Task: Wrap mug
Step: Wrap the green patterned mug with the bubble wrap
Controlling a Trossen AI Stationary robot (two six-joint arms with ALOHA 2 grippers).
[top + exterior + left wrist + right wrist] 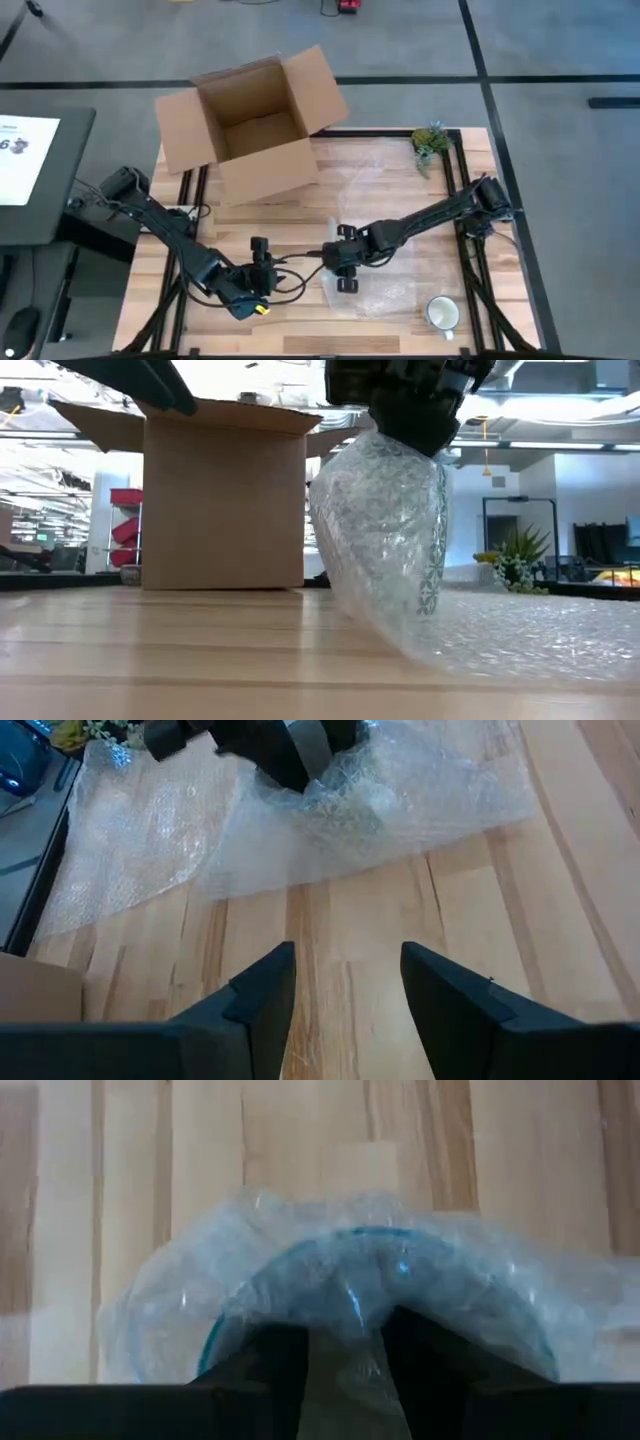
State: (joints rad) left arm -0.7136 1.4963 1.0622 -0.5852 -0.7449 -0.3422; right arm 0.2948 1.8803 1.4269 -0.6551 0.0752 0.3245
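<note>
My right gripper (345, 268) (412, 430) is shut on a bundle of clear bubble wrap (385, 530) near the table's middle front. A round blue rim (290, 1265) shows through the wrap in the right wrist view; whether it is a mug I cannot tell. The rest of the sheet (385, 290) lies spread on the wood. A white mug (441, 314) stands upright on the table at the front right, apart from the wrap. My left gripper (259, 258) (345, 990) hovers open left of the bundle, nothing between its fingers. My right gripper pinches gathered bubble wrap (345, 1365) between its two fingers (270, 1370), coming from above and pointing down. The bundle hangs below the fingers, bulging around the round thing inside. Its lower edge (500, 635) trails onto the table toward the right.
An open cardboard box (255, 125) stands at the table's far left, flaps up. A small green plant (430, 145) sits at the far right corner. Bare wood lies between my left gripper and the wrap (340, 910).
</note>
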